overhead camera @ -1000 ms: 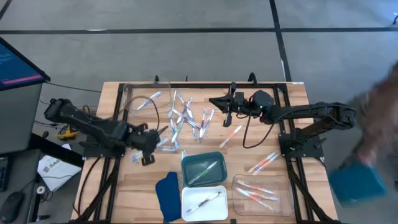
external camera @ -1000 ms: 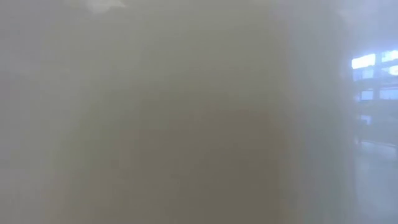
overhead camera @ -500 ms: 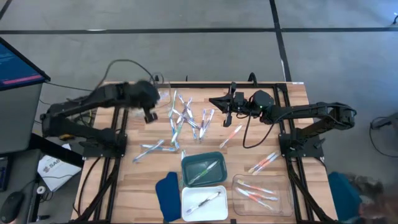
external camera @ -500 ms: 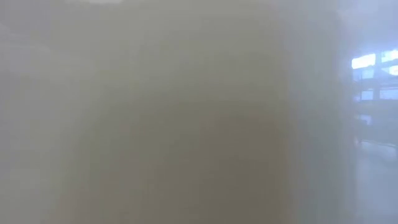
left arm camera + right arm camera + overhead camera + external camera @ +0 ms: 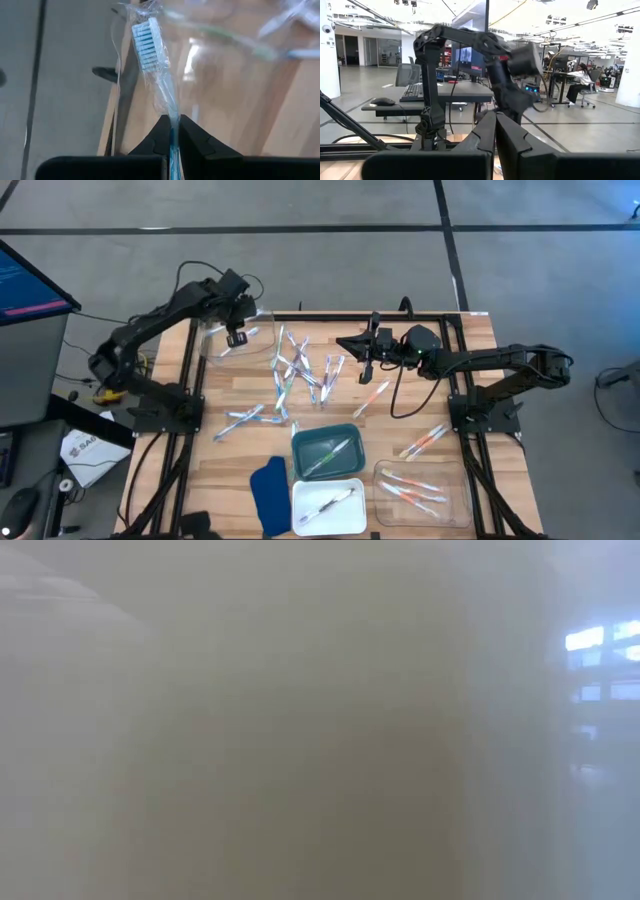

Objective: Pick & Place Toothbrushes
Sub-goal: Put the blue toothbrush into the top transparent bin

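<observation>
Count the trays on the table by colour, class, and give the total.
Clear trays: 2
Green tray: 1
White tray: 1
Total: 4

Open-plan lab, desks [image 5: 427, 102], monitors [image 5: 470, 55], robot rigs
</observation>
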### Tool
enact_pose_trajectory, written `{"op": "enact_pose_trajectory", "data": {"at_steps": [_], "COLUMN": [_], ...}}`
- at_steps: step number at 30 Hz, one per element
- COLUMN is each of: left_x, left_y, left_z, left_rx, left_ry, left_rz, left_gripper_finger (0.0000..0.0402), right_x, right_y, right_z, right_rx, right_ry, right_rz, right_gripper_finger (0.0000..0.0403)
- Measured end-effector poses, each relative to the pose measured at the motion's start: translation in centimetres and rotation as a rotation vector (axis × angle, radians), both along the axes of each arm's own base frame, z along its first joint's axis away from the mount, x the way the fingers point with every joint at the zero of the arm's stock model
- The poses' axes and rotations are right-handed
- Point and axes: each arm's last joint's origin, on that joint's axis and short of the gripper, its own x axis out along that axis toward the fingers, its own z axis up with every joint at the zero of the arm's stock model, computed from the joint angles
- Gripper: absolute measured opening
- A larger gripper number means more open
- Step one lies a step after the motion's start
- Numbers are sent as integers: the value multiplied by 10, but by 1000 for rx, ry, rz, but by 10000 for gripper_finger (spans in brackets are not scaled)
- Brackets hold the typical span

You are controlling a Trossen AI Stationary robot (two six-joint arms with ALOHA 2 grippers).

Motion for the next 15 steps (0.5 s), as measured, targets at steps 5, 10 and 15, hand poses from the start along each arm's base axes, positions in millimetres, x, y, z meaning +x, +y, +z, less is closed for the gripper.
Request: {"op": "enact_pose_trajectory", "data": {"at_steps": [5,10,15], "left_x": [1,6,4], "left_y": [18,28,38], "left_z": [-22,-35,-45], "left_rx": [-117,-142,-192], "left_ry": [9,23,-20], "left_rz": [-74,-116,-89], "left_gripper_finger": [7,7,7], "right_x": [0,1,1], "right_y": [0,0,0], "right_z": [-3,-5,-6], "right_rx": [6,2,3], "right_ry": [28,55,61], "right_rz": [0,-2,-2], "right_gripper_finger": [6,6,6]}}
